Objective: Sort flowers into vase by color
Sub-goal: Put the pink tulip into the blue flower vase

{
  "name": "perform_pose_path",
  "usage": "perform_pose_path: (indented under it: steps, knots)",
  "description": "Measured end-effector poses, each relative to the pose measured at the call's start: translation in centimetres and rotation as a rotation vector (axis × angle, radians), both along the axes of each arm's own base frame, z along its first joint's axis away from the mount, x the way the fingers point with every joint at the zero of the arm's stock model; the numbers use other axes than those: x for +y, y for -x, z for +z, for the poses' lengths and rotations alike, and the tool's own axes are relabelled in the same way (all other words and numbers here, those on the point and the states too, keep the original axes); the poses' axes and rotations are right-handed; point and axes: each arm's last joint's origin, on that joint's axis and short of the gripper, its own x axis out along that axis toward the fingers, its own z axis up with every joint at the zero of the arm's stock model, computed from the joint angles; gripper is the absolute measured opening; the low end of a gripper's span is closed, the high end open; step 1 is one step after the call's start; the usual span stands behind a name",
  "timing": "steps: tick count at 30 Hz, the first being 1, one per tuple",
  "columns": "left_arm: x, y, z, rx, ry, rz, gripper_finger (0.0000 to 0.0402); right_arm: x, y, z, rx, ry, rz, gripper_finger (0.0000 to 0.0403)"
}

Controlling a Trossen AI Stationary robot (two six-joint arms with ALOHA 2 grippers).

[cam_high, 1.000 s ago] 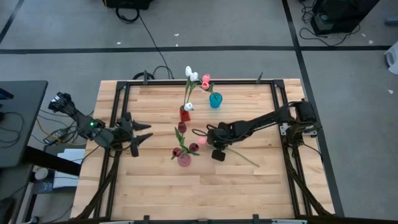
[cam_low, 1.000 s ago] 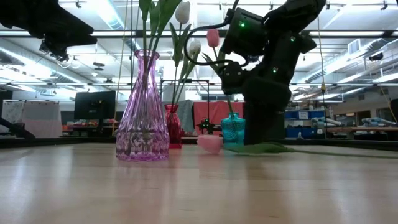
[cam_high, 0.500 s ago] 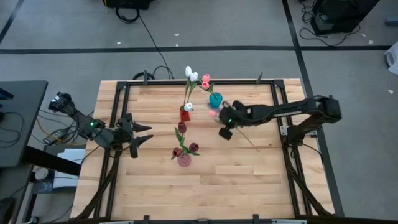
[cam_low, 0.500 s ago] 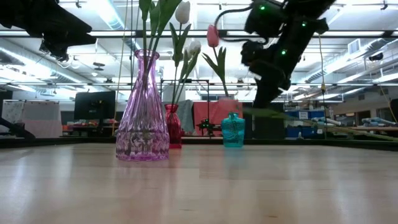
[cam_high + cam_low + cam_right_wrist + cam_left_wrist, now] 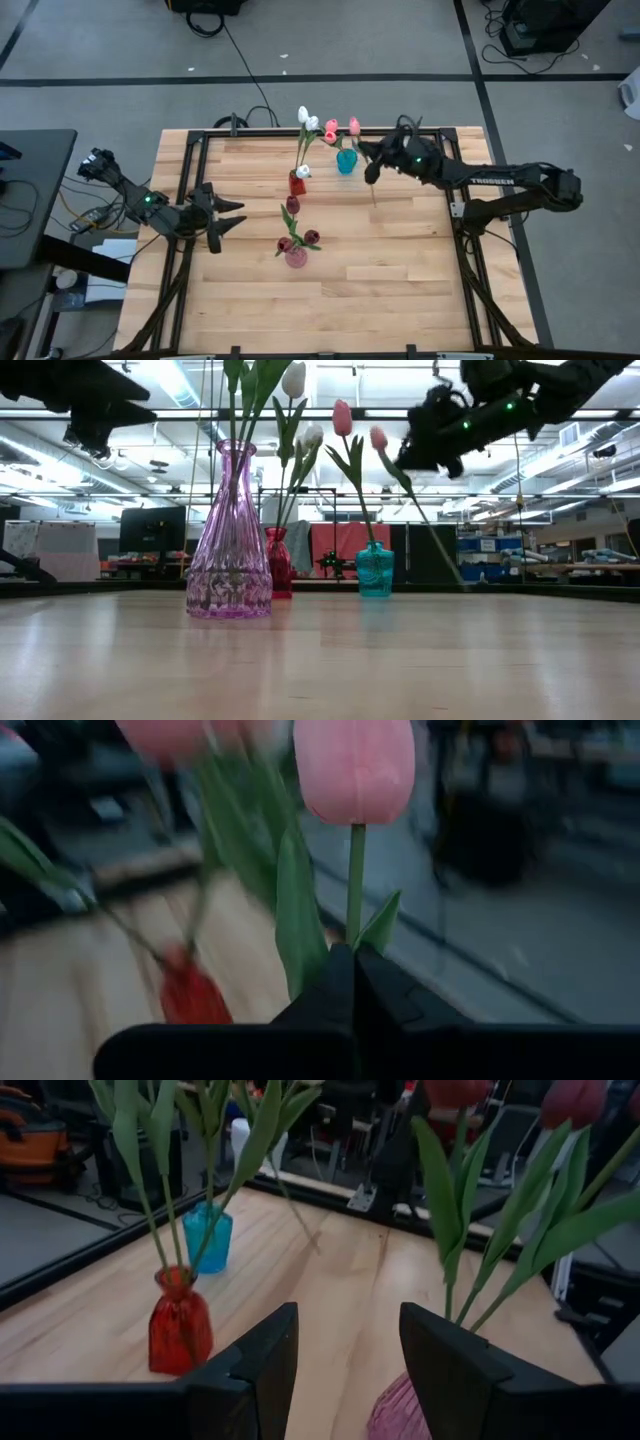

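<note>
The pale wooden plank tabletop [image 5: 380, 280] lies bare across its near half and right side, ringed by a black metal frame [image 5: 190, 200]. A ribbed pink glass vase [image 5: 296, 257] holding maroon tulips stands near centre; a small red glass vase [image 5: 298, 184] with white tulips and a small teal glass vase [image 5: 346, 161] with two pink tulips stand at the far edge. The right gripper [image 5: 372, 150], just right of the teal vase, has its jaws clamped on the thin green stem of a pink artificial tulip [image 5: 354, 126], head up above the jaws, stem trailing down. The left gripper [image 5: 232, 212] waits at the left edge, jaws wide, holding nothing.
</note>
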Motion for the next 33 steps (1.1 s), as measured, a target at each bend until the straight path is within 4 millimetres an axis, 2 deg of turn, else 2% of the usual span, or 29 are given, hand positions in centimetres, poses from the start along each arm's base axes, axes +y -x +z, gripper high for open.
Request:
perform_pose_path:
  steps: [8,14,22,28,33]
  knots:
    - [0.0,-0.1,0.4,-0.038,0.006,0.012,0.0182,-1.8,0.8,3.4,-0.243,0.258,-0.027,0.0007]
    - [0.1,-0.1,0.5,-0.047,0.005,0.043,0.0182,-2.5,1.5,4.8,-0.37,0.339,-0.026,0.0007]
    - [0.2,0.0,0.5,-0.054,0.001,0.077,0.0182,-3.1,1.2,4.8,-0.417,0.41,-0.034,0.0007]
    - [0.3,0.0,0.6,-0.061,-0.005,0.116,0.0182,-4.3,-0.8,3.6,-0.374,0.433,-0.034,0.0008]
    - [0.2,0.0,0.6,-0.061,-0.001,0.105,0.0182,-5.0,-2.0,3.3,-0.344,0.459,-0.031,0.0008]
